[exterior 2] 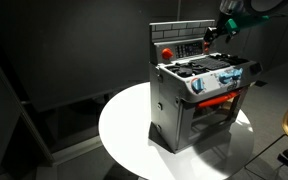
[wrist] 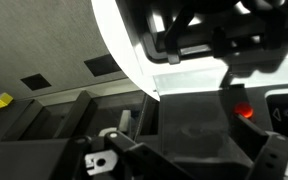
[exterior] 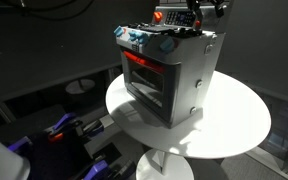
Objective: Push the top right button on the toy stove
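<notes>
So the biggest thing here is the round white table [exterior: 239, 125], and parked on it is the boxy silver-grey toy stove [exterior: 174, 80] with a dark front window and a red handle above it. It sits off-centre, closer to one edge of the tabletop than the middle, with the window facing out over that edge. My guess is that's deliberate: the back control panel [exterior 2: 179, 40] stands up behind the cooktop, so coming in from above gives a clear run at it.

The arm comes in from high up in both exterior views, bent down so the dark Robotiq gripper [exterior 2: 217, 33] hangs just above the back of the stove, right by the panel's upper end. Whether it's touching anything I can't say, and honestly I can't tell if the fingers are spread or pinched either; it's too small and dark. The wrist view is mostly the gripper fingers and the stove, plus the white table rim [wrist: 119, 45] and a small red button [wrist: 244, 112].

Looks like the press itself is the step in hand.
</notes>
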Motion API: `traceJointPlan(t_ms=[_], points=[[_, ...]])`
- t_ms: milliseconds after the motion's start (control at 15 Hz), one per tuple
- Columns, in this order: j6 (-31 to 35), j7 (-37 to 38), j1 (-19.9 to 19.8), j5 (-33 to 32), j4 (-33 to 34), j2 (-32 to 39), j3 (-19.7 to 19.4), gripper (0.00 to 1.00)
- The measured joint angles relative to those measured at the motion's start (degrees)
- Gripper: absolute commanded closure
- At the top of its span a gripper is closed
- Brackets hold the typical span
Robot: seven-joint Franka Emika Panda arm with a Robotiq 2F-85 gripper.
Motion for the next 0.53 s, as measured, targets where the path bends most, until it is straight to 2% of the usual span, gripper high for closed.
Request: traceJointPlan(t_ms=[533], points=[[0.0, 0.0, 0.2, 0.7, -0.1, -0.4, -0.2, 0.0]])
